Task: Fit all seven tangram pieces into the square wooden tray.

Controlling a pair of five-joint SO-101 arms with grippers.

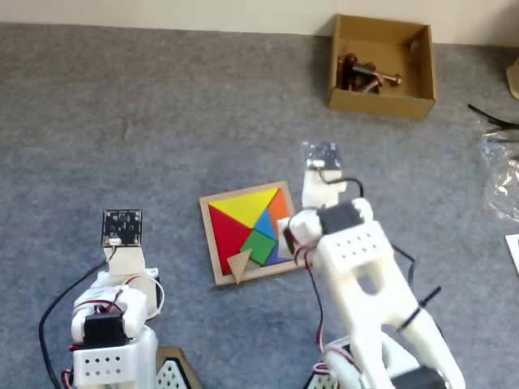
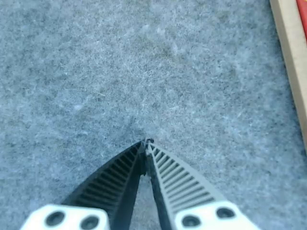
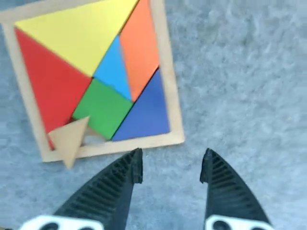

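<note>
The square wooden tray (image 1: 212, 239) (image 3: 173, 115) lies mid-table on grey carpet. In it lie yellow (image 3: 79, 31), red (image 3: 50, 86), orange (image 3: 140, 52), light blue (image 3: 112, 69), green (image 3: 103, 108) and dark blue (image 3: 146, 112) pieces. A plain wooden triangle (image 3: 68, 139) (image 1: 238, 263) rests tilted over the tray's near-left corner, half on the rim. My right gripper (image 3: 171, 165) is open just off the tray's near edge. My left gripper (image 2: 146, 143) is shut over bare carpet, left of the tray (image 2: 288, 52), holding nothing.
A cardboard box (image 1: 381, 65) with metal parts stands at the back right. Clear plastic wrap (image 1: 503, 174) and cables lie at the right edge. The left arm's base (image 1: 109, 332) stands at the front left.
</note>
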